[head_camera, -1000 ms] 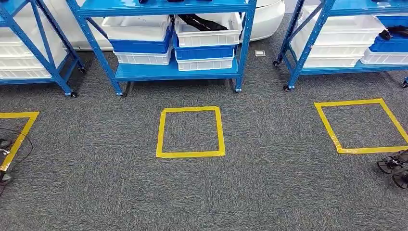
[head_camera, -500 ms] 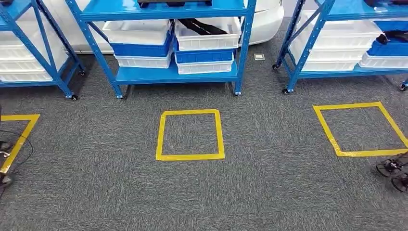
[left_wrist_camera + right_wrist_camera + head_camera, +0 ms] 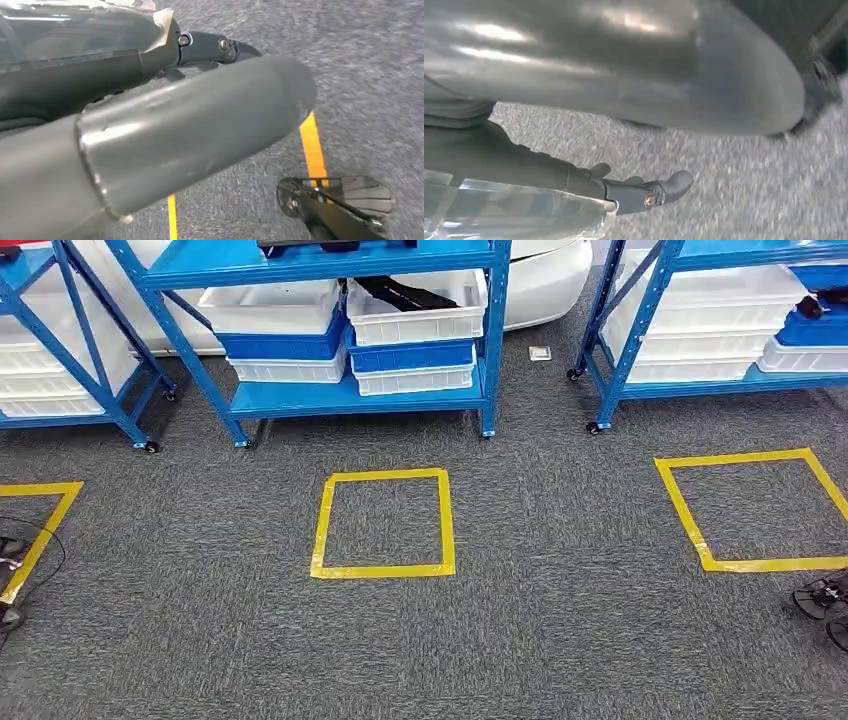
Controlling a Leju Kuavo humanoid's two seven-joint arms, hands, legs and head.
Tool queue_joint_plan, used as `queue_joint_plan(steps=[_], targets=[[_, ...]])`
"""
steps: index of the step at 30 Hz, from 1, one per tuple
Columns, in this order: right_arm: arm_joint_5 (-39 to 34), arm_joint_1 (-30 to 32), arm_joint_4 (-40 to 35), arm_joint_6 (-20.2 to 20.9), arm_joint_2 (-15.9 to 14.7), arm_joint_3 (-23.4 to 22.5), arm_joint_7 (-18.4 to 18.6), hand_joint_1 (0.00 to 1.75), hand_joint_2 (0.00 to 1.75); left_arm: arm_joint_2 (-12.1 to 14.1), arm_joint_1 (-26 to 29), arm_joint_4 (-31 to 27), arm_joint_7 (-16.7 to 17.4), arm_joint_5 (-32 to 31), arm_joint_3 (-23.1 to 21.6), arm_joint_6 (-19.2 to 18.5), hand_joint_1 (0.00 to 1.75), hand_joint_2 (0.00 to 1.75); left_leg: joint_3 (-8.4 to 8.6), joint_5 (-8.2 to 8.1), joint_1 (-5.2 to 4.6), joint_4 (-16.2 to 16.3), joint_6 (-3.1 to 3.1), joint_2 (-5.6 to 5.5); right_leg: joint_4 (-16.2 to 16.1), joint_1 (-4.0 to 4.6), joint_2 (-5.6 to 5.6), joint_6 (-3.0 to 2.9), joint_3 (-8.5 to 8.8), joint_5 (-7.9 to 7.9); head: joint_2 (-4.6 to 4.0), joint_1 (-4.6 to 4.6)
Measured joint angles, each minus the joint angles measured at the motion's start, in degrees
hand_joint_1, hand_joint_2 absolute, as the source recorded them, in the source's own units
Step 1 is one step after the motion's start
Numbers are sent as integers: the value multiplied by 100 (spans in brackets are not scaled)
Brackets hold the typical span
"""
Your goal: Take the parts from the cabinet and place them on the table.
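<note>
No readable writing showed on the blue rack [image 3: 340,395] or its white bins [image 3: 415,305]. Left hand [image 3: 165,135] and right hand [image 3: 624,65] hung over carpet, holding nothing, fingers apart.

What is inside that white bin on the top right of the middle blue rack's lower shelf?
A long black part lies in the white plastic bin. The shelf above and the bin's wall hide the rest.

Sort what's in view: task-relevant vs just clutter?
Job:
blue rack straight ahead
white bin holding a dark part
left hand and right hand, neither holding anything visible

Clutter:
yellow tape square
side racks
floor cable
</note>
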Motion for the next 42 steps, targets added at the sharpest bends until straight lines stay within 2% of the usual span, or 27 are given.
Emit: queue_joint_plan(steps=[7,8,9,10,11,13,14,15,16,18,20,22,23,24,25,28,29,31,33,34,35,36,38,39,40,41,42], targets=[[0,-1,0,-2,-2,0,0,0,0,0,5,0,0,0,0,0,0,0,-143,-78,-19,166,18,-1,-28,22,0,-8,30,-6,0,7],[0,3,0,-7,-4,2,0,0,0,-4,19,0,7,0,0,0,0,0,-427,-204,-67,423,89,-1,-91,66,5,-43,115,-35,0,2],[0,12,0,-7,-4,0,0,0,0,-7,26,0,9,0,4,0,0,0,-526,-214,-105,419,135,-1,-125,93,18,-51,179,-60,0,0],[-9,24,2,4,15,2,0,0,0,-4,31,0,11,-11,24,0,0,0,-370,489,-371,-628,560,-16,-305,233,27,-114,524,-178,0,0],[-26,-18,31,40,101,9,-2,0,0,66,80,-9,-98,-9,42,48,0,175,-130,1253,-643,-1304,836,-197,-469,306,116,-95,663,-316,-2,120],[-22,-17,22,70,54,15,-15,0,0,33,30,-7,-118,-15,44,48,0,175,-58,1221,-673,-1358,798,-175,-603,315,144,-80,757,-361,0,81],[-20,-19,18,72,35,20,-20,0,0,15,16,-9,-127,-22,44,48,0,175,81,1223,-604,-1515,760,-176,-606,338,107,-69,879,-416,0,70],[-17,-21,17,70,15,22,-31,0,0,7,18,-9,-129,-28,46,48,0,0,174,1196,-620,-1578,738,-178,-405,319,55,-59,806,-463,0,90],[-20,-28,18,72,15,26,-39,0,0,7,16,-9,-127,-28,46,46,0,0,215,1162,-615,-1584,753,-173,-59,329,44,-80,612,-590,0,92],[-28,-31,17,77,-13,33,-42,0,0,-15,3,-9,-103,-28,44,44,0,0,290,1068,-629,-1582,756,-171,897,322,41,-99,-82,-867,0,79],[-31,-15,18,77,-33,42,-39,0,0,-20,7,-9,-87,-28,46,42,0,0,383,985,-647,-1578,771,-188,1147,327,42,-34,-437,-757,0,92],[-48,-5,17,85,-44,44,-37,0,0,-26,18,-9,-48,-31,46,39,0,0,492,914,-677,-1571,766,-221,482,339,42,85,-361,-217,0,87],[-63,-8,18,90,-46,44,-37,0,0,-33,20,-9,-26,-39,46,42,0,0,546,880,-700,-1569,766,-226,-77,378,43,90,-198,110,0,94],[-70,-7,17,90,-64,44,-37,0,0,-59,22,-4,-17,-50,48,42,0,0,572,867,-699,-1571,771,-229,-314,411,61,-5,-107,318,0,76],[-74,-17,17,92,-68,44,-37,0,0,-61,14,0,-4,-55,48,44,0,0,586,806,-752,-1530,738,-250,-424,388,64,-73,-104,385,0,52],[-76,-32,17,94,-79,48,-33,0,0,-74,18,0,13,-61,48,44,0,0,596,796,-716,-1544,677,-274,-460,384,61,-224,-71,425,0,57],[-79,-33,20,98,-26,50,-35,0,0,1,19,-11,18,-61,50,48,0,0,594,776,-756,-1530,660,-274,-528,233,39,-241,43,469,0,68],[-79,-38,7,98,-30,50,-37,0,0,-39,22,-4,20,-63,52,50,0,0,449,461,-648,-1129,457,-165,-585,202,24,-272,102,500,0,-15],[-79,-20,7,98,-24,50,-35,0,0,-39,17,-4,20,-63,55,48,0,0,6,40,-473,-231,281,-99,-585,167,-3,-267,113,488,0,-11],[-79,-17,7,98,-26,50,-35,0,0,-39,19,-4,20,-63,57,48,0,0,-176,-55,-391,102,197,-79,-583,133,-12,-246,112,473,0,-2],[-79,-11,7,98,-26,50,-35,0,0,-39,25,-4,20,-63,59,48,0,0,-243,-4,-299,188,110,-60,-580,83,-14,-213,120,454,0,-7],[-81,-8,7,98,-28,50,-35,0,0,-39,25,-4,22,-63,63,48,0,0,-150,183,-214,-27,17,-33,-579,35,-14,-159,144,428,0,-9],[-79,-6,7,98,-26,50,-35,0,0,-28,19,-4,22,-63,63,48,0,0,362,677,-65,-983,-153,20,-574,-85,-13,-36,228,365,0,-11],[-79,-9,7,98,-30,50,-35,0,0,-37,19,-2,22,-63,63,48,0,0,625,829,14,-1436,-233,55,-570,-76,-16,42,252,326,0,-24],[-79,-17,2,98,-52,50,-35,0,0,-61,3,4,20,-63,63,46,0,0,718,705,-39,-1588,-232,16,-557,-17,-21,131,224,274,0,-77],[-79,-16,4,98,-33,50,-35,0,0,-48,-5,0,20,-63,63,46,0,0,706,695,-58,-1554,-87,-38,-598,-35,-24,199,259,270,0,-59],[-79,-26,4,98,-29,50,-35,0,0,-46,-3,0,22,-63,65,46,0,0,698,662,-102,-1528,-9,-38,-643,-16,-23,270,295,276,0,-33]])
